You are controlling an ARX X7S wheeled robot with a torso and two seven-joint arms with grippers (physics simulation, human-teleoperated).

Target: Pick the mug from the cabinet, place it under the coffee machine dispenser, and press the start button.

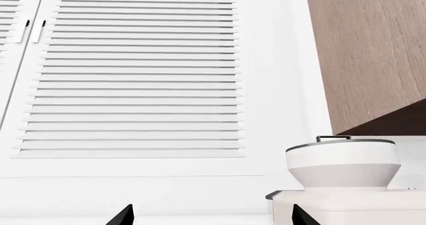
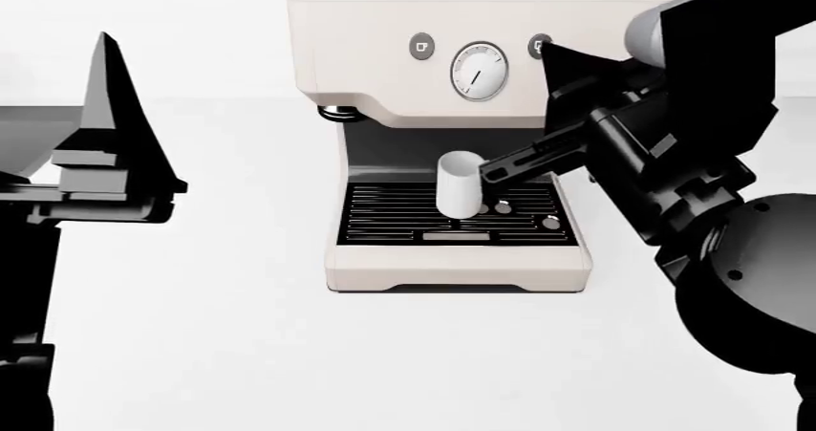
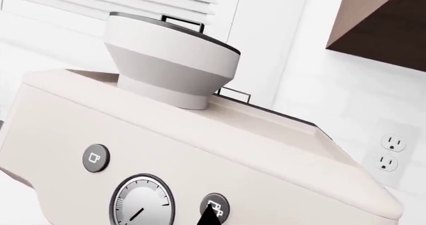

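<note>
- The mug [image 2: 461, 185]: small, plain white, cylindrical. It stands upright on the black slatted drip grille [image 2: 421, 213] of the cream coffee machine [image 2: 382, 77]. No handle is visible in the head view.
- The coffee machine dispenser [image 2: 434, 144]: dark recess beneath the machine's upper body, directly above the mug, which stands centred beneath it.

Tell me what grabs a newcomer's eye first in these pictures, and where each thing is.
The cream espresso machine fills the middle of the head view, a small white cylindrical mug standing on its black slatted drip grille under the dispenser. The black right gripper has a fingertip at the right-hand round button beside the round gauge. On the machine's top sits a white vessel with a narrower base.
</note>
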